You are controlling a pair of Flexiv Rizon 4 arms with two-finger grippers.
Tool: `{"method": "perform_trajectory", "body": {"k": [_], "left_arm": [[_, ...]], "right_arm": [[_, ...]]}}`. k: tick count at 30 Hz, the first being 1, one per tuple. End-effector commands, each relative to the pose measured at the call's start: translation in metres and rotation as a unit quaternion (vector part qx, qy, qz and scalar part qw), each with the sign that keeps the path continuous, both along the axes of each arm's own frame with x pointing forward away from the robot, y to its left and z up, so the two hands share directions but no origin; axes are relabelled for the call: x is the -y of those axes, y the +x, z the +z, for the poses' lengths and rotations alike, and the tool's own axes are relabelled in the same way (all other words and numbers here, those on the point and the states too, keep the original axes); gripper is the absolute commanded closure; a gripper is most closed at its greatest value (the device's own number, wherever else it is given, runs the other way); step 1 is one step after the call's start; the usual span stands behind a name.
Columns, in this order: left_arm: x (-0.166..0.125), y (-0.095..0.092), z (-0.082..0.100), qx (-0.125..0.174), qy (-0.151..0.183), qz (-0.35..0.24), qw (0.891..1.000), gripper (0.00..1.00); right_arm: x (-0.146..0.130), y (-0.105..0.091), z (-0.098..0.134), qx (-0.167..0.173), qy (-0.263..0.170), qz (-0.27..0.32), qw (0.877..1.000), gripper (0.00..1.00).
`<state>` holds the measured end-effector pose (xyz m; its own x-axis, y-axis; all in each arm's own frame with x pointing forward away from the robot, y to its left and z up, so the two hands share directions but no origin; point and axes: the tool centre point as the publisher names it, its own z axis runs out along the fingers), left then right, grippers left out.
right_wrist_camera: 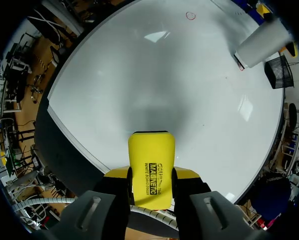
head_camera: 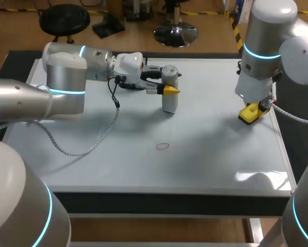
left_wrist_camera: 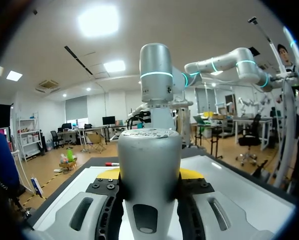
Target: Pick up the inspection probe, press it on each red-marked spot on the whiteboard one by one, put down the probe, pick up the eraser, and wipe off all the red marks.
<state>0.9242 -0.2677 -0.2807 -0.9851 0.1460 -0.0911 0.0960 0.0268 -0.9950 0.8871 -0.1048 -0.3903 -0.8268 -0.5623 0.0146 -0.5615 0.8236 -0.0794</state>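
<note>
Probe: a smooth silver-white cylinder with a rounded top. It stands upright on the glossy whiteboard, well in from the far edge. The left jaws are clenched on it from 2 sides, with the yellow fingertips pressed against its body.

Eraser: a bright yellow block with rounded corners and black print on 1 face. The right jaws grasp it at the whiteboard's right edge. It doesn't touch the board.

1 red mark, a thin oval loop, sits near the board's middle, well apart from both tools. A ribbed grey cable from the left arm lies on the board. The whiteboard rests on a dark surface.

In the head view the right arm hides most of its jaws. In the left wrist view the probe's base is cut off.
</note>
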Motion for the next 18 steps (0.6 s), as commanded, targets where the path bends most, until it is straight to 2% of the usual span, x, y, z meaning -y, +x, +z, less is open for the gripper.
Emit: {"method": "perform_trajectory", "body": {"k": [1,18], "left_arm": [[0.0033,0.0049,-0.0011,-0.003,0.004,-0.009,1.0,1.0],[0.0037,0.0055,-0.002,-0.006,0.007,-0.014,1.0,1.0]], "right_arm": [[0.0002,0.0002,0.0004,0.0,-0.002,0.001,1.0,1.0],[0.0002,0.0002,0.0004,0.0,-0.002,0.001,1.0,1.0]]}}
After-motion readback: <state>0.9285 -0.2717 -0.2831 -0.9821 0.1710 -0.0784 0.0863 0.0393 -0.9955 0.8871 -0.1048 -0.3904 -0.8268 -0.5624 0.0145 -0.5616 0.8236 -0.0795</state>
